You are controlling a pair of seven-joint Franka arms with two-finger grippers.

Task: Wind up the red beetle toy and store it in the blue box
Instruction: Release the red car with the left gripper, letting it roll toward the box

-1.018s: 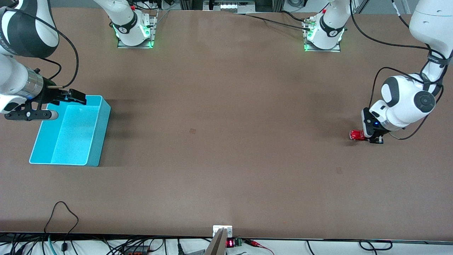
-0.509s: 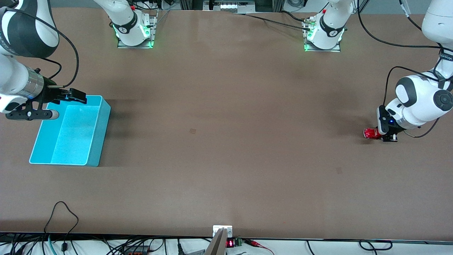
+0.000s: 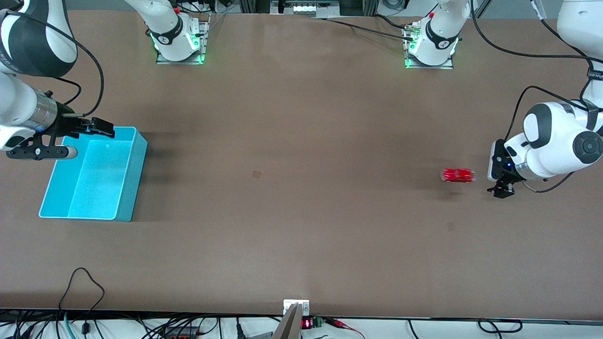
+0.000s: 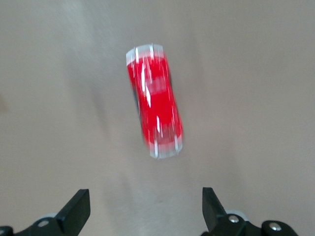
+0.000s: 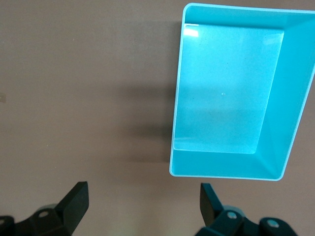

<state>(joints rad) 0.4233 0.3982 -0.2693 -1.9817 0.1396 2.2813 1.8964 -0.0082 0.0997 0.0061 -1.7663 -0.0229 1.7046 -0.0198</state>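
Note:
The red beetle toy (image 3: 457, 175) stands free on the brown table toward the left arm's end and shows blurred. In the left wrist view the toy (image 4: 155, 101) lies clear of the fingertips. My left gripper (image 3: 503, 190) is open and empty, low over the table beside the toy, and its jaws stand wide apart in its wrist view (image 4: 146, 211). The blue box (image 3: 96, 179) sits empty at the right arm's end. My right gripper (image 3: 103, 128) is open and empty, over the box's corner farthest from the front camera. The right wrist view shows the box (image 5: 226, 88) and the gripper (image 5: 142, 206).
The two arm bases (image 3: 179, 44) (image 3: 431, 47) stand along the table edge farthest from the front camera. A small device (image 3: 296, 310) and cables lie at the nearest edge. A wide stretch of bare table lies between the toy and the box.
My left gripper drew the toy toward the left arm's end of the table, then opened and let it go. The toy has rolled away toward the table's middle. The right arm has not moved.

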